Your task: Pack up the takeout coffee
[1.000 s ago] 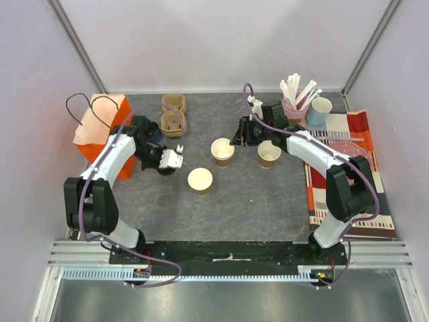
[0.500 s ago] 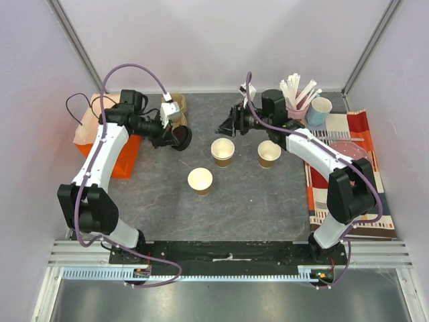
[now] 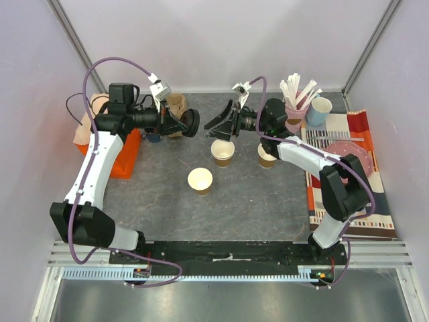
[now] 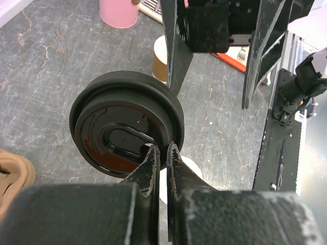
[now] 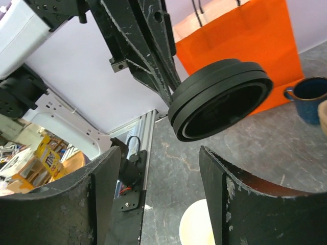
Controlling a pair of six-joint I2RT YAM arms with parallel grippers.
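My left gripper (image 3: 182, 123) is shut on the edge of a stack of two black round lids (image 3: 191, 123), held on edge above the table. The left wrist view shows my fingertips (image 4: 151, 153) pinching the lids' rim (image 4: 122, 127). My right gripper (image 3: 222, 115) is open and empty, facing the lids with a small gap; they hang just beyond its fingers (image 5: 222, 99). Three open kraft cups, cream inside, stand on the table: one under the right gripper (image 3: 222, 151), one nearer the front (image 3: 200, 181), one to the right (image 3: 268, 155).
An orange paper bag (image 3: 119, 151) stands at the left, with a dark blue mug (image 5: 311, 99) beside it. Tan cup carriers (image 3: 175, 103) lie at the back. A pink cup of stirrers (image 3: 295, 107), a light blue cup (image 3: 320, 111) and a striped cloth (image 3: 348, 178) are at the right.
My left arm has lifted the lids up and toward the back centre. My right gripper has risen, turned to face the left gripper and spread its fingers.
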